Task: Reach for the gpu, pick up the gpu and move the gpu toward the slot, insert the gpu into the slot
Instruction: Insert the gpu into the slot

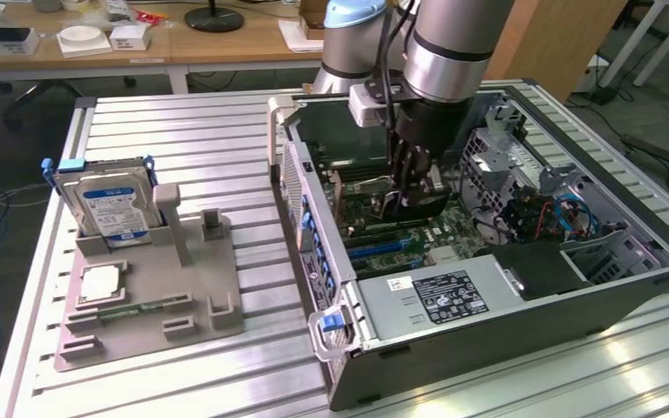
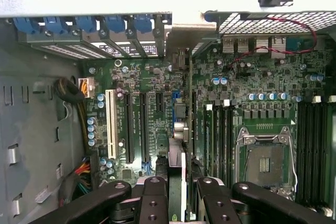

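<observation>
Nearest the wrist camera: black gripper fingers (image 2: 152, 195) fill the foreground, one pair each side of a thin card seen edge-on.
Gpu (image 2: 177, 145): a thin dark card with a metal end bracket, held upright and edge-on, running from between the fingers toward the rear wall of the case; in the exterior view (image 1: 418, 198) it hangs low inside the case, just over the board.
Gripper (image 1: 410, 202): pointing straight down into the open case, fingers clamped on the gpu from both flat sides.
Slot area: long black expansion slots (image 2: 127, 129) and one white slot (image 2: 109, 124) lie side by side on the board; the card's lower edge is down among them, but whether it is seated I cannot tell.
Motherboard (image 2: 262, 108): green, with an open processor socket (image 2: 264, 156) and rows of small capacitors near it.
Computer case (image 1: 486, 300): lies on its side with the panel off, blue clips along its rear wall, a labelled power supply at the near end.
Table (image 1: 184, 139): ribbed metal top carrying the case.
Grey holder (image 1: 160, 296): stands on the table on the exterior view's left, well apart from the case.
Hard drive (image 1: 108, 209): silver with a blue label, upright in the holder.
Processor chip (image 1: 102, 280): small, square, silver, lying flat on the holder in front of the drive.
</observation>
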You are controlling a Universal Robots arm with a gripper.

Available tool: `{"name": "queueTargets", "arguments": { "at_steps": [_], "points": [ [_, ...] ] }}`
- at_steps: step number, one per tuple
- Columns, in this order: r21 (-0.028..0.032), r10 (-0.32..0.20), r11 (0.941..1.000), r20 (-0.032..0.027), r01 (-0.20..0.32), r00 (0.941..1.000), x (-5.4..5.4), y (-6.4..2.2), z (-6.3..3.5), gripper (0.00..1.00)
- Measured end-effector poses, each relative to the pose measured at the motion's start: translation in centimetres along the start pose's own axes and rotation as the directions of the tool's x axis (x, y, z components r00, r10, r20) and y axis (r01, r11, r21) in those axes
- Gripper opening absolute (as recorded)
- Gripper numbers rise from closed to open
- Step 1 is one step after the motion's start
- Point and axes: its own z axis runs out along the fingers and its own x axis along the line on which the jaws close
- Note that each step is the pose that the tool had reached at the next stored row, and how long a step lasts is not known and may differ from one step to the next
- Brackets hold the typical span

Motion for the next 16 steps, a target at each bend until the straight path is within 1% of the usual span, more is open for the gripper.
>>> {"name": "queueTargets", "arguments": {
  "at_steps": [16],
  "points": [
    [-0.0001,0.0,1.0,-0.0001,0.0,1.0,0.1,0.37,1.27,0.26]
  ]
}}
